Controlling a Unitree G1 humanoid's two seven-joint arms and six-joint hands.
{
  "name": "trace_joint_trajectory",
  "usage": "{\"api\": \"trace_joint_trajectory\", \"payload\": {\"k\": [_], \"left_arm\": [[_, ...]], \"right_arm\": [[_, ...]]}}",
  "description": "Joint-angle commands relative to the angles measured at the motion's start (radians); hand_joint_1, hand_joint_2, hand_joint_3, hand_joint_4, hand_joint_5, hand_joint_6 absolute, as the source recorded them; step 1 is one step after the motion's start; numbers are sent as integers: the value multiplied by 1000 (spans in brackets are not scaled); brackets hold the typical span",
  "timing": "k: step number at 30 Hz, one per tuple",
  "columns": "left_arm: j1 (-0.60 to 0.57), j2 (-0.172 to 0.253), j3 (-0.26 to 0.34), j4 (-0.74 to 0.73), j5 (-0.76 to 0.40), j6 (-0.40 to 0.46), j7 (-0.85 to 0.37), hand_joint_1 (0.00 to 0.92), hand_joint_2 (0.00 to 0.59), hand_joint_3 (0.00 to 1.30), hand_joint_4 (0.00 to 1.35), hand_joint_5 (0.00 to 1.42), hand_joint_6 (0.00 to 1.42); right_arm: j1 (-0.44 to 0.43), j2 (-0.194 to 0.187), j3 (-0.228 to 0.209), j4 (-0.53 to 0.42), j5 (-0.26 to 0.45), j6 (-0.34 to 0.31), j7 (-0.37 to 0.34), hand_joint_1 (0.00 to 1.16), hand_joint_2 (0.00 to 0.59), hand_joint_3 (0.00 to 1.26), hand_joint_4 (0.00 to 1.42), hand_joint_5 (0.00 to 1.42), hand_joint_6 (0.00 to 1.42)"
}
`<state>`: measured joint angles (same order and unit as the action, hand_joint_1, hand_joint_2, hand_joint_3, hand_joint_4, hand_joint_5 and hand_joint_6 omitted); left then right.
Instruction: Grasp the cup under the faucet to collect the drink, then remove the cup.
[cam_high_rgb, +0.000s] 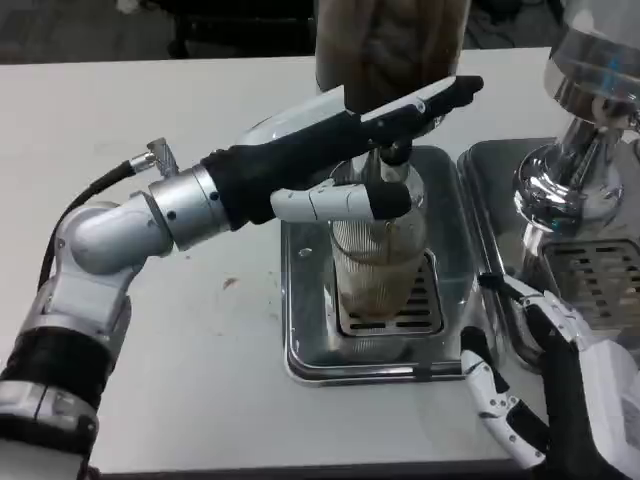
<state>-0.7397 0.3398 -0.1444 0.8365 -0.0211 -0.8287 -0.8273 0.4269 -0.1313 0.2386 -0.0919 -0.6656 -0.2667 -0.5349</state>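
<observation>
A clear ribbed cup (378, 268) stands on the grate of a steel drip tray (300, 330), with brown drink in it. The black faucet (397, 153) hangs just over its mouth. My left hand (350, 160) reaches in from the left and is open at the faucet, above the cup: the thumb (340, 203) crosses the front, and the long fingers (435, 98) reach above it, in front of the tank. My right hand (530, 390) lies low at the table's front right, beside the tray's corner, with fingers apart and nothing in them.
The dispenser's tank of brown drink (390, 45) rises behind the cup. A second chrome dispenser (575, 170) with its own drip tray (600, 280) stands close on the right. Bare white table (180, 330) spreads to the left of the tray.
</observation>
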Motion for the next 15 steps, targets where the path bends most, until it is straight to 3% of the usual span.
{"api": "trace_joint_trajectory", "payload": {"k": [1, 7, 15], "left_arm": [[22, 10, -32, 1, 34, -14, -21, 0, 19, 0, 0, 0, 0], [24, 12, -37, 1, 35, -17, -15, 0, 19, 0, 0, 0, 0], [32, 21, -38, -4, 30, -22, -6, 0, 22, 3, 0, 0, 0]], "right_arm": [[2, 3, -20, 8, 90, -77, 13, 390, 351, 225, 214, 181, 149], [-28, 7, -46, 69, 279, -196, 105, 485, 256, 112, 135, 152, 165], [-89, 6, -63, 107, 399, -196, 257, 540, 224, 41, 77, 79, 129]]}}
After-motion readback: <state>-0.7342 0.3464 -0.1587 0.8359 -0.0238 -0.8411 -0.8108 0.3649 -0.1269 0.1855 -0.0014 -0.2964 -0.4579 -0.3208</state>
